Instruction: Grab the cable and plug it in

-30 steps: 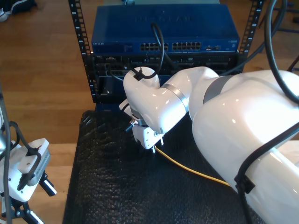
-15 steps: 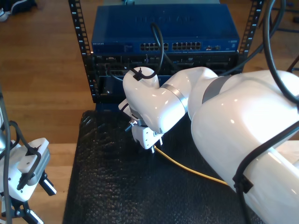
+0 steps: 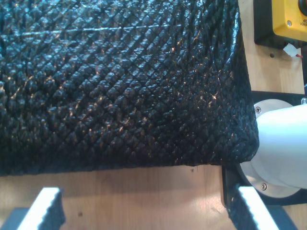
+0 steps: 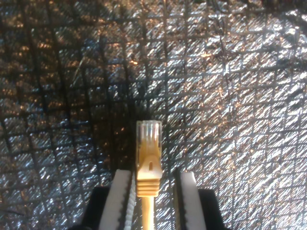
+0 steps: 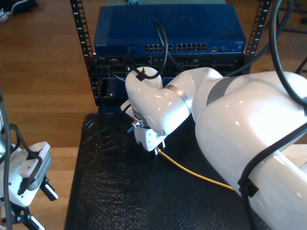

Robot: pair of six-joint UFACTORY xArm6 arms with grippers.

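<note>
1. Claw number two, my second gripper [image 4: 153, 191], has its two ribbed fingers [image 4: 122, 199] set either side of the cable [image 4: 147, 170], right at the yellow boot behind the clear plug; a thin dark gap shows on each side, so I cannot tell whether the fingers are pressing the boot or just bracketing it
2. Plug and boot point away from the claw, over the black quilted mat [image 4: 230, 96], with the clear tip just above or on the mat; which, I cannot tell
3. From the claw the cable [image 5: 192, 172] trails back across the mat toward the exterior view's right and slips under the big white arm [image 5: 249, 143]
4. My first gripper [image 3: 144, 211] has its fingers well apart with nothing between them, over bare wooden surface [image 3: 129, 191] just off the mat's edge, near a white arm base [image 3: 283, 143] and a yellow box [image 3: 288, 19]
5. Progress, as I judge it: the grab is at most just made, and the plugging in is all still to do; the plug is well apart from the blue switch [image 5: 168, 28] in the rack [image 5: 84, 48]
6. Room to move: the mat between claw and rack looks open, but the switch's port row [image 5: 177, 47] sits higher than the mat, and a black cable [image 5: 165, 48] hangs across the rack's front, which could foul the approach
7. Rack uprights and the mat's near edge bound the working space
</note>
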